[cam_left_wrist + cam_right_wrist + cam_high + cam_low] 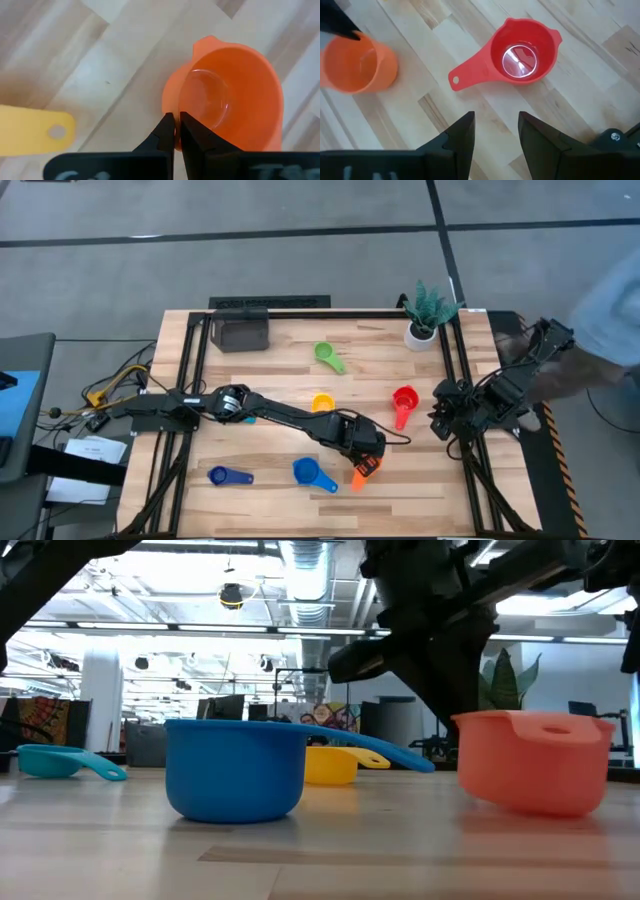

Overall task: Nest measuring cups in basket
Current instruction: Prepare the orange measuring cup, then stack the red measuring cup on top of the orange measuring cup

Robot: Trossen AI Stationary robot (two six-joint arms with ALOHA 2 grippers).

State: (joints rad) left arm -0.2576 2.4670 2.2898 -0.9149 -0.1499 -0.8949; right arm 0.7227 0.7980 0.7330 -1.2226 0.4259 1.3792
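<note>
Near the table's front edge, the left gripper (177, 131) pinches the rim of the orange cup (230, 95), fingers clenched on its wall. Beside it lie the blue cup (314, 473) and dark blue cup (229, 476); the yellow cup (322, 402) sits just behind. At the right side, the right gripper (496, 131) hangs with fingers apart, grasping nothing, to the right of the red cup (520, 52). Farther back sit the green cup (327, 355) and the basket (240, 333).
</note>
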